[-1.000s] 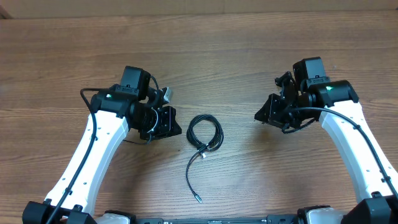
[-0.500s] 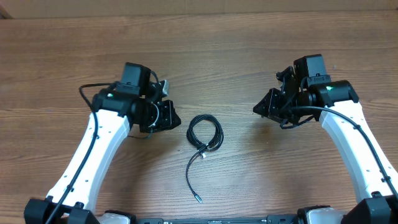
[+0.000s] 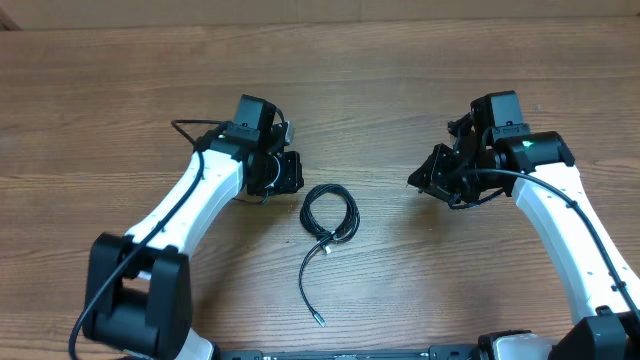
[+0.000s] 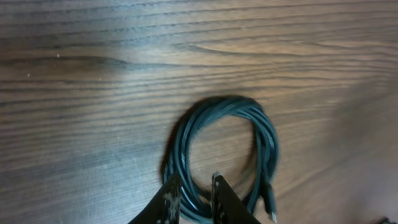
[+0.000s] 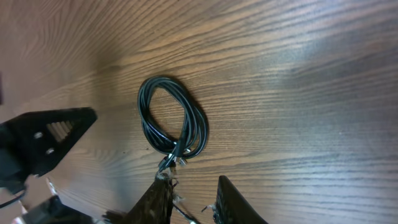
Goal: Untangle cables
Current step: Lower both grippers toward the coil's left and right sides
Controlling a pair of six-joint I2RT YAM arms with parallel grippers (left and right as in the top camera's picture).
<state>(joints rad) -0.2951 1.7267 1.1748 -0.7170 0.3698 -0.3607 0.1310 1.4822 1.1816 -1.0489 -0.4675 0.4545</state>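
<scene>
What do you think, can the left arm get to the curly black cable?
Probably yes. The left gripper hovers right beside the coiled cable, jaws slightly apart, and only bare wood lies around it, so nothing seems in the way.

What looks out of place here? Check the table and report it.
Nothing stands out. The cable lies loosely coiled on the wooden table, one tail trailing toward the near edge. Nothing looks spilled or damaged.

Both arms the same build: white link shells, black joints and wrist blocks. Left arm (image 3: 190,205), right arm (image 3: 560,215). Black bases sit at the worktop (image 3: 400,60) near edge. Thin black wire (image 3: 140,250) runs along each white link. Green LED (image 3: 527,143) is lit on the right arm. Left hand (image 4: 194,182) and right hand (image 5: 193,182) have black fingers with scuffed pale tips.
</scene>
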